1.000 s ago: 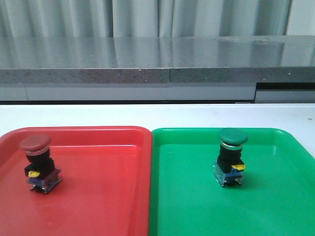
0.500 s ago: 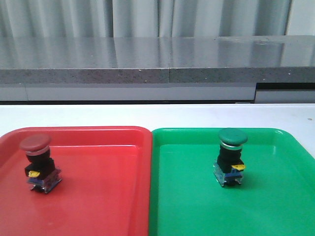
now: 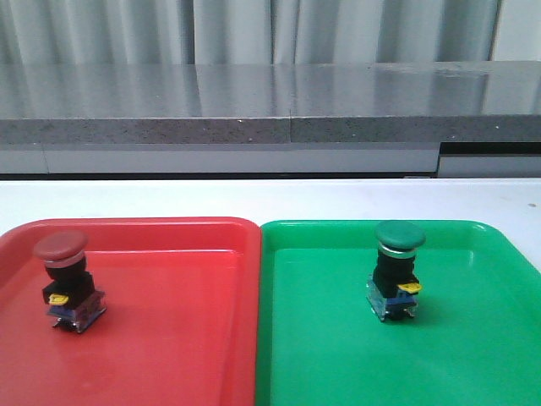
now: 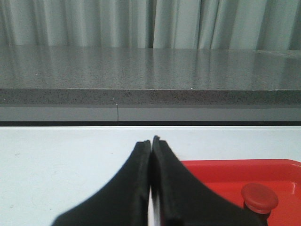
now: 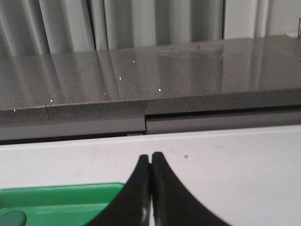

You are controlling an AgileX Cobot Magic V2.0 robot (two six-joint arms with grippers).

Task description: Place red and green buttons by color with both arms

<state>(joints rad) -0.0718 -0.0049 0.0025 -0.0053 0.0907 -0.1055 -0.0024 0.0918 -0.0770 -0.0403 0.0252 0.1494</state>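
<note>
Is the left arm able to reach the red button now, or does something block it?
Probably yes. The red button stands alone on the red tray with nothing around it. The left gripper is shut and empty, so it must open first.

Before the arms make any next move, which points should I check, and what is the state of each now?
1. Red button upright in red tray: ok.
2. Green button upright in green tray: ok.
3. Left gripper shut, holding nothing: ok.
4. Right gripper shut, holding nothing: ok.
5. Both grippers away from the buttons: ok.
6. Trays touching or a slit between them: cannot tell.
</note>
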